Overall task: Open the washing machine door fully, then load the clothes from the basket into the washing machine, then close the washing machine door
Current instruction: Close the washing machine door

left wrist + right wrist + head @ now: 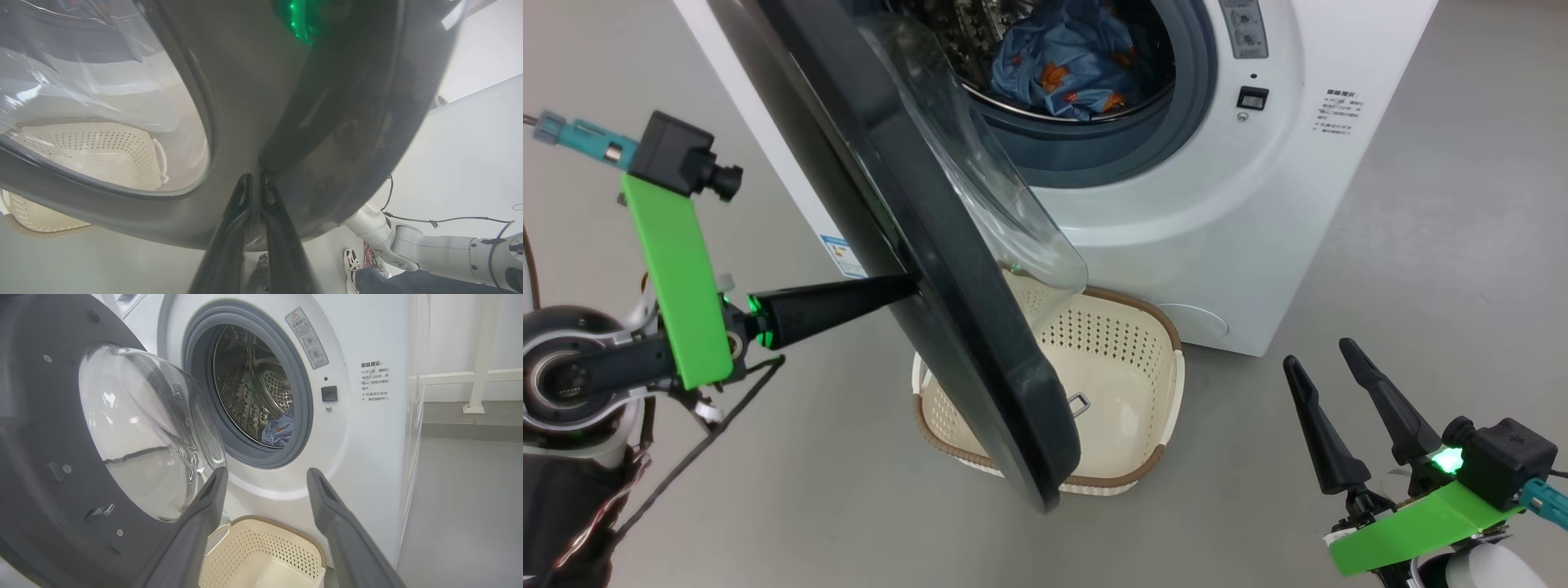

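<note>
Closest to you, your right gripper sat at the lower right of the head view. Its jaws were spread wide with nothing between them, over the grey floor and well apart from everything else. In the right wrist view it had its two fingers either side of the lower front of the machine, gripping nothing.

Your left gripper pointed in from the middle left of the head view. Jaws were pressed together and the tips were right up against the outer face of the washing machine door. The left wrist view said the same: the fingers lay side by side with only a sliver between them, ending on the glossy black rim.

The door itself stood partly swung out, slanting down the centre of the head view, with its glass bowl facing the machine.

Just behind its lower edge, the basket sat on the floor at lower centre, close in front of the washing machine.

Furthest back, at top centre, the clothes were lying inside the drum, blue with orange prints, behind the grey gasket.
</note>
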Robot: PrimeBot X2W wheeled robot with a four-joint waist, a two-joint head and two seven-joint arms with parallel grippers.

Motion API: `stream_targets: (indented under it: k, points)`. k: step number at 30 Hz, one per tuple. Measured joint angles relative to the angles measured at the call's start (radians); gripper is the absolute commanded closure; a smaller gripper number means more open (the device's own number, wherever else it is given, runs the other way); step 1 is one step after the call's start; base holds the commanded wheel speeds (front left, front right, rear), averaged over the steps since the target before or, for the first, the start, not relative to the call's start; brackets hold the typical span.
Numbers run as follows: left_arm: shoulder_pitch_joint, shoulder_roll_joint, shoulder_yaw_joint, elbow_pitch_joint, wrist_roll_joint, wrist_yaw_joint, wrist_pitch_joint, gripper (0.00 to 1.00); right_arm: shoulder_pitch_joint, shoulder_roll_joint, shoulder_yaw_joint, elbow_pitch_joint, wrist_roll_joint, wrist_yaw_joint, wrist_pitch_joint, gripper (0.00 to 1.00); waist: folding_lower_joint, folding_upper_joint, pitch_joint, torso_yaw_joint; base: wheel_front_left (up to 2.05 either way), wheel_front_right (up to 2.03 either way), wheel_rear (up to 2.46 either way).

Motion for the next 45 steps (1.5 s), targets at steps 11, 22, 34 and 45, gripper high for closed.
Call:
stream_targets:
  k: [11, 22, 34, 45]
  points:
    - [-0.006, -0.002, 0.004, 0.016, 0.004, -0.018, -0.018, 1.0, -0.003, 0.001, -0.005, 0.0, 0.0, 0.0, 0.0, 0.0, 0.0, 0.0, -0.002, -0.002, 0.0, 0.0, 0.0]
    - [-0.001, -0.001, 0.016, 0.018, 0.004, -0.023, -0.035, 1.0, -0.002, 0.001, -0.006, 0.001, 0.0, 0.0, 0.0, 0.0, -0.0001, 0.0, -0.019, 0.016, 0.0, 0.0, 0.0]
    - [0.025, -0.001, 0.042, 0.027, 0.014, -0.026, -0.091, 0.77, 0.001, 0.001, -0.006, 0.001, 0.0, 0.0, 0.0, 0.0, 0.0, 0.0, -0.039, 0.025, 0.0, 0.0, 0.0]
    - [0.089, -0.008, 0.085, 0.031, 0.081, -0.027, -0.277, 0.0, 0.023, 0.002, -0.005, 0.001, 0.0, 0.0, 0.0, 0.0, -0.0001, 0.0, -0.064, 0.026, 0.0, 0.0, 0.0]
